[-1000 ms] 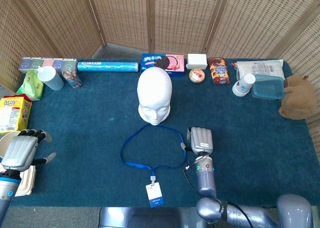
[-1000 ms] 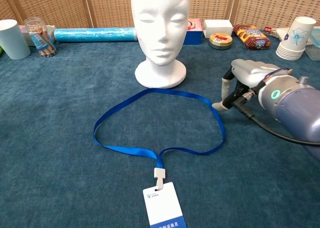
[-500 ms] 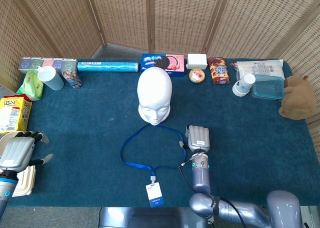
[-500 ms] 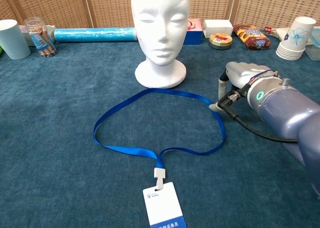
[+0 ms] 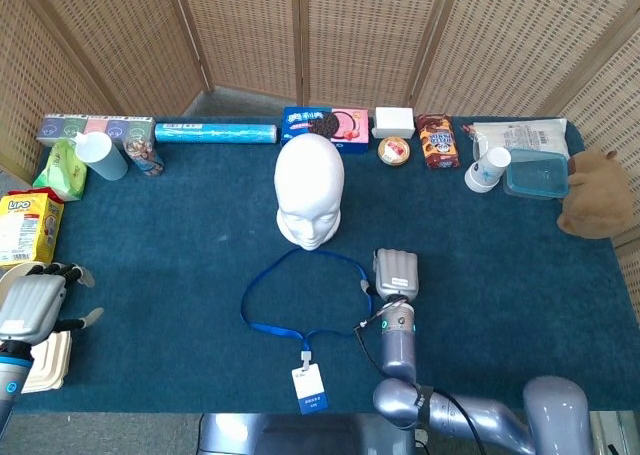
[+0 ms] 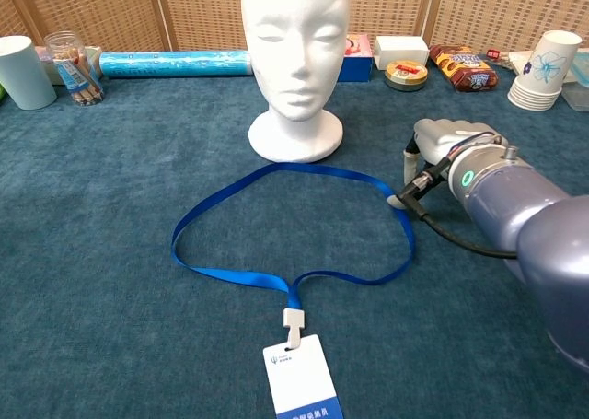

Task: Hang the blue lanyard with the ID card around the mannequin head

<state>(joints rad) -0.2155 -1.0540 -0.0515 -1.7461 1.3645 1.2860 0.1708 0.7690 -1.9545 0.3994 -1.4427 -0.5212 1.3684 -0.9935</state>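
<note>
The white mannequin head stands upright mid-table, also in the chest view. In front of it the blue lanyard lies flat in a loop, its white ID card near the front edge. My right hand hovers low at the loop's right bend, back upward and fingers bent down. In the chest view this hand has one fingertip beside the strap, and the strap lies unlifted. My left hand is at the table's left edge, fingers spread, holding nothing.
Snack boxes, a blue roll, a tin and stacked paper cups line the back edge. A blue container and brown plush sit at the right. A yellow box and a plate are near my left hand.
My right hand has shifted a little left, closer to the lanyard's right bend. My left hand has stayed nearly in place. The lanyard has not moved.
</note>
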